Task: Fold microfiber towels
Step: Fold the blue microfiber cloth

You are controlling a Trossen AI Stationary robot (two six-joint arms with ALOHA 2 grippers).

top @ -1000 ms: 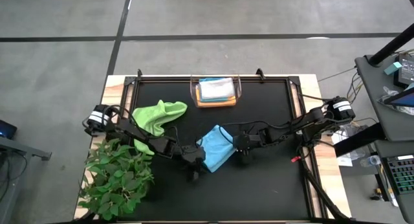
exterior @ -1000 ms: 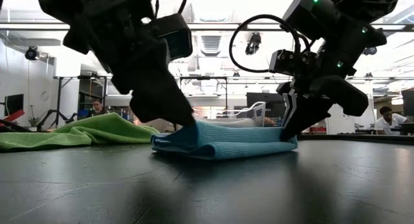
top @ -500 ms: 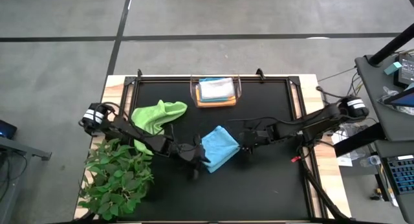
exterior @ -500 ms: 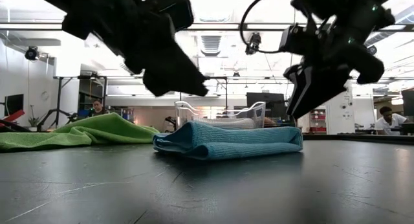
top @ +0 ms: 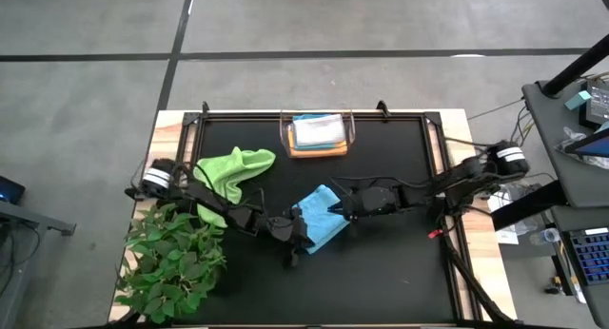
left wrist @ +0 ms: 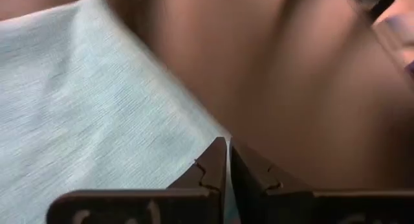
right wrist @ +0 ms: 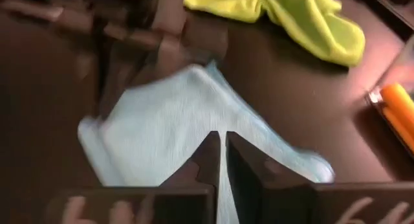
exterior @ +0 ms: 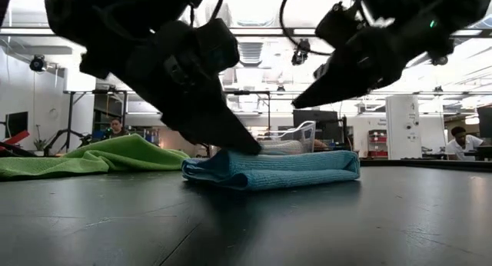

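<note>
Towels loose on the desk [top: 400,272] number two: light blue towel [top: 322,218], lime green towel [top: 231,169]. Left tool [top: 299,236] and right tool [top: 335,207] both closed, empty, at the blue one.

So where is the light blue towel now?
In the high view the light blue towel lies folded near the mat's middle, between both end effectors, with the lime green towel behind it to the left.

I see a black table top [top: 400,272]. On it lie a folded light blue towel [top: 322,218], a crumpled lime green towel [top: 233,169], a clear plastic bin [top: 318,136] and a leafy plant [top: 171,258].
</note>
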